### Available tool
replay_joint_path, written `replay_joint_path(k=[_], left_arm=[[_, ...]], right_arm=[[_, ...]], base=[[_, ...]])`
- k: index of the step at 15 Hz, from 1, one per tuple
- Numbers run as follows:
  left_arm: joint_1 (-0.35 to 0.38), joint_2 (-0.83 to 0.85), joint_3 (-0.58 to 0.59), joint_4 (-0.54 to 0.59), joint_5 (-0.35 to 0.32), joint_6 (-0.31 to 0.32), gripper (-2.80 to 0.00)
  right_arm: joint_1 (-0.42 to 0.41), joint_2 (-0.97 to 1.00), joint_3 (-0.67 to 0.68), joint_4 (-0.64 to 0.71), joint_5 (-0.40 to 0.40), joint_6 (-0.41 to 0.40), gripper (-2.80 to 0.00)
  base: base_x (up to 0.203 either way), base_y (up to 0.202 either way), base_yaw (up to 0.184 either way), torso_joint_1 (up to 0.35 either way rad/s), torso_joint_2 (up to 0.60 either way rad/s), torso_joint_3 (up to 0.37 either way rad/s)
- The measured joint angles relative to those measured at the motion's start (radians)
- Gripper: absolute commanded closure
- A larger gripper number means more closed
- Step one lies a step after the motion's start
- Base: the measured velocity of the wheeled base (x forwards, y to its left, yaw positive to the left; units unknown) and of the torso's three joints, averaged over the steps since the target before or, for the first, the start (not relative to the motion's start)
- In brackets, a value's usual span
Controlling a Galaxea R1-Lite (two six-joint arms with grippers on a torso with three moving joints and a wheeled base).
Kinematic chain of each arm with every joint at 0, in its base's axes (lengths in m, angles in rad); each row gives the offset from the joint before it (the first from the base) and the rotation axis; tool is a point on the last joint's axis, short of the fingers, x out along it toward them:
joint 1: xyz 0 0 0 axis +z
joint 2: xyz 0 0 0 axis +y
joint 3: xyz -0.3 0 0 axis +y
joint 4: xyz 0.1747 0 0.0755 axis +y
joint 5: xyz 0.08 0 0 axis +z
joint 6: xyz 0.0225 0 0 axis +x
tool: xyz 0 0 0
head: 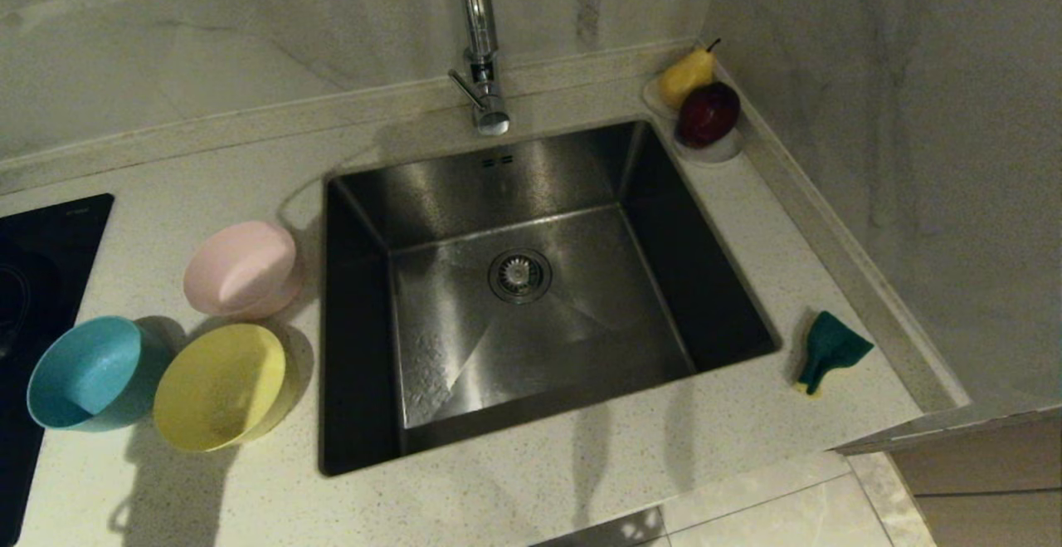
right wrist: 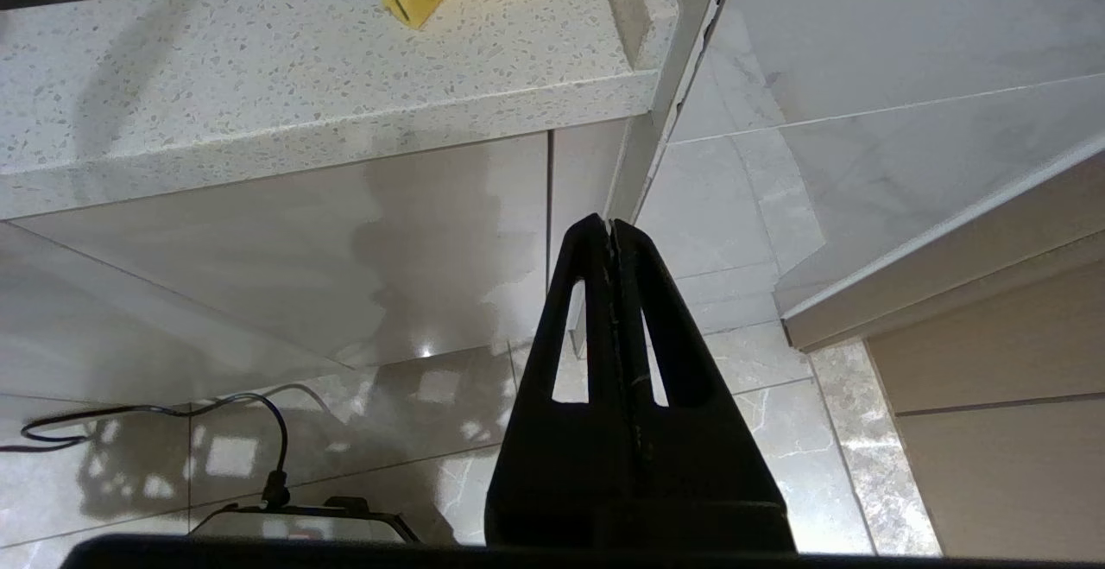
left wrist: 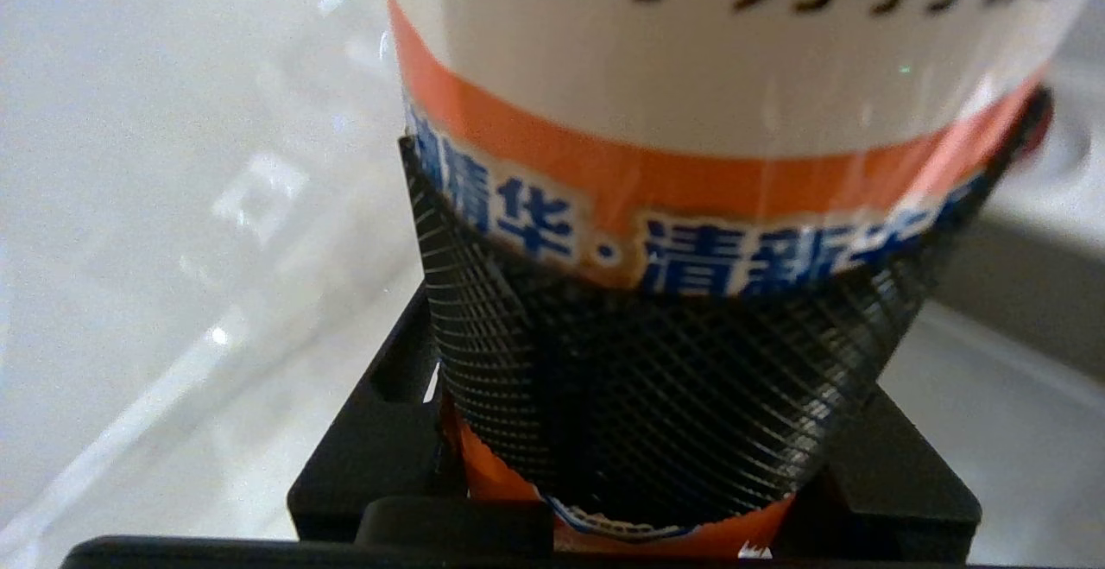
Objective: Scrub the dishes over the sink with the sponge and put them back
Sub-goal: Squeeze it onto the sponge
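L pincer (left wrist: 656,362) clamped on orange-white labelled bottle (left wrist: 691,120), so keep upright & squeeze little over sponge (head: 830,349) on bench (head: 581,481) at sink's (head: 531,281) 3 o'clock; bowls at 9; R pincer (right wrist: 611,228) together, parked low.

Left gripper (left wrist: 656,336) apparently clamped around something; right gripper (right wrist: 611,228) pressed together.

Matte black right gripper (right wrist: 611,228): two tapered fingers, each pierced by a long narrow slot, widening down into a broad black base. Left gripper (left wrist: 656,414): black too, finger pad (left wrist: 639,396) finely cross-hatched with a ribbed diamond texture, squared blocky black mount behind.
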Motion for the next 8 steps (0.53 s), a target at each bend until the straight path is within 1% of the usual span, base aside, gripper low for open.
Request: replay_joint_path(k=[3,5,6,8], left_arm=[[-0.066,0.084,-0.018,-0.165,0.038,0.056,0.0],[-0.113,0.126,-0.019,-0.248,0.093,0.081,0.0],[-0.137,0.143,-0.02,-0.27,0.122,0.093,0.0],[-0.178,0.172,-0.02,-0.278,0.144,0.106,0.0]], right_arm=[[0.0,0.0,0.0,0.0,0.0,0.0,0.0],[0.0,0.0,0.0,0.0,0.0,0.0,0.0],[0.0,0.0,0.0,0.0,0.0,0.0,0.0],[0.0,0.0,0.0,0.0,0.0,0.0,0.0]], base=[[0.0,0.0,0.0,0.0,0.0,0.0],[0.0,0.0,0.0,0.0,0.0,0.0],[0.0,0.0,0.0,0.0,0.0,0.0],[0.0,0.0,0.0,0.0,0.0,0.0]])
